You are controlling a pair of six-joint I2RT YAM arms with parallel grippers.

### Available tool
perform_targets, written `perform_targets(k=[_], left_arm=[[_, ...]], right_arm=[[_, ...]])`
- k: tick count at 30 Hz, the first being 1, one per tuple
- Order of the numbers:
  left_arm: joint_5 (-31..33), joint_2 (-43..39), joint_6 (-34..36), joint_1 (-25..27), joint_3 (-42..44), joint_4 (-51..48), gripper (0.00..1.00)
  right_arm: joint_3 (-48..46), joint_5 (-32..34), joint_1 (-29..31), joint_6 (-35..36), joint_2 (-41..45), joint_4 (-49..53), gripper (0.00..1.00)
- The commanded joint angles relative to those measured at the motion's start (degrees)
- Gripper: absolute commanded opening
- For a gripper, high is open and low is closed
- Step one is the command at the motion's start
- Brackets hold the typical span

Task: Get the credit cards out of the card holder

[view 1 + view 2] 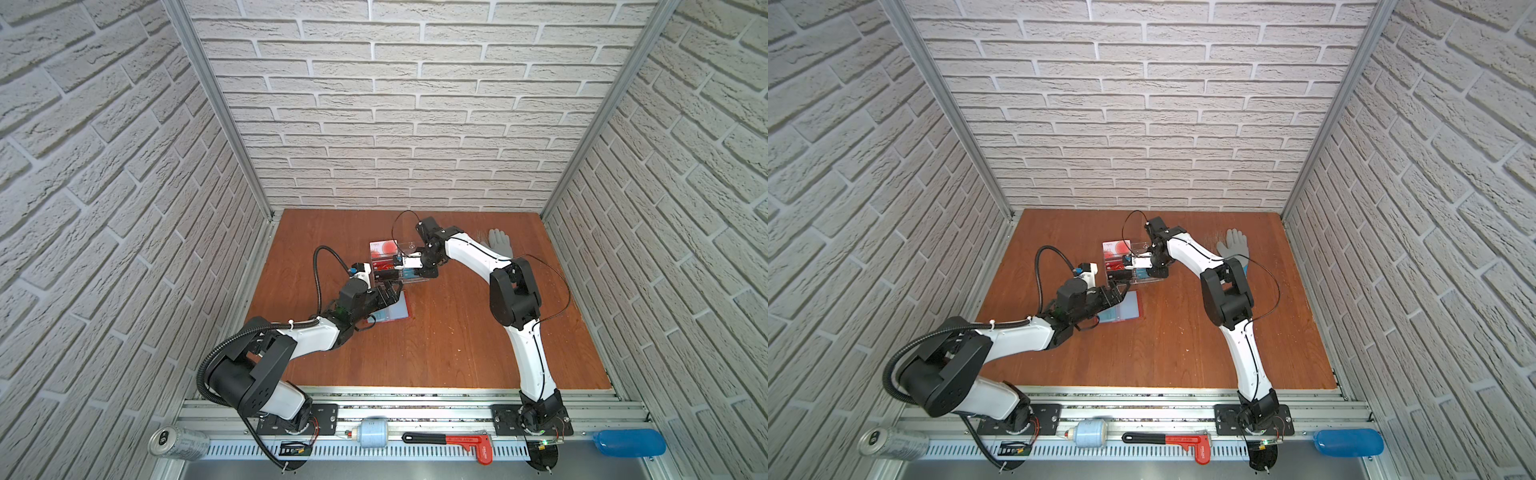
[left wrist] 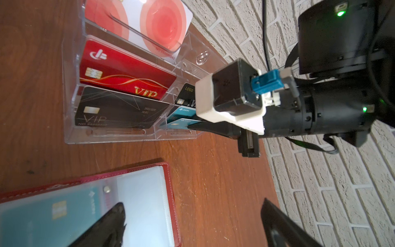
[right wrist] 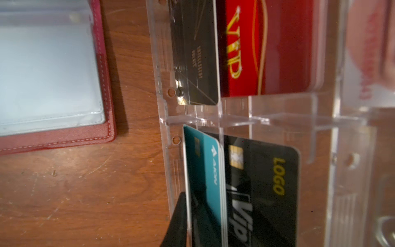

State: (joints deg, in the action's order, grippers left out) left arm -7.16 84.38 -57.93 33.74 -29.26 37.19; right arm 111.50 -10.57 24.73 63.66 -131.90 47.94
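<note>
Right gripper pinching the edge of a teal credit card, card standing in the front slot of the clear stand (black LOGO card behind it). Left gripper spread wide over the open card holder, one finger over a second teal card in its sleeve; holder lies near the stand.

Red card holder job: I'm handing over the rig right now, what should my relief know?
Left gripper: open, over the open red leather-like card holder on the wooden table.
Right gripper: shut on a teal plastic credit card at the clear acrylic stand's front slot.
Done: a second teal card already rests in that slot.
Left: a third teal card sits in the holder's clear sleeve.
</note>
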Motion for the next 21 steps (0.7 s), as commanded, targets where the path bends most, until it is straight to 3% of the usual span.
perform_targets(k=[1,16,17,18,20,21], left_arm=[[-0.18,-0.09,-0.05,-0.43,1.13,3.33,0.98],[0.01,-0.56,-0.43,0.01,1.50,3.33,0.98],[0.09,-0.66,-0.31,0.13,1.50,3.33,0.98],[0.10,-0.94,-0.13,0.19,1.48,3.24,0.98],[0.30,-1.46,0.56,0.13,1.40,2.85,0.98],[0.60,-1.88,1.01,0.16,1.33,2.49,0.98]], right_arm=[[-0.97,-0.35,-0.21,-0.37,3.29,-1.85,0.12],[-6.80,-2.42,-0.47,-2.60,11.98,-5.86,0.31],[-7.87,-2.30,-0.47,-3.34,13.29,-6.61,0.36],[-9.57,-2.06,-0.55,-4.81,15.04,-8.23,0.49],[-13.68,-0.98,-0.67,-9.19,19.06,-12.73,0.98],[-16.29,-0.31,-0.74,-11.99,21.93,-15.83,1.00]])
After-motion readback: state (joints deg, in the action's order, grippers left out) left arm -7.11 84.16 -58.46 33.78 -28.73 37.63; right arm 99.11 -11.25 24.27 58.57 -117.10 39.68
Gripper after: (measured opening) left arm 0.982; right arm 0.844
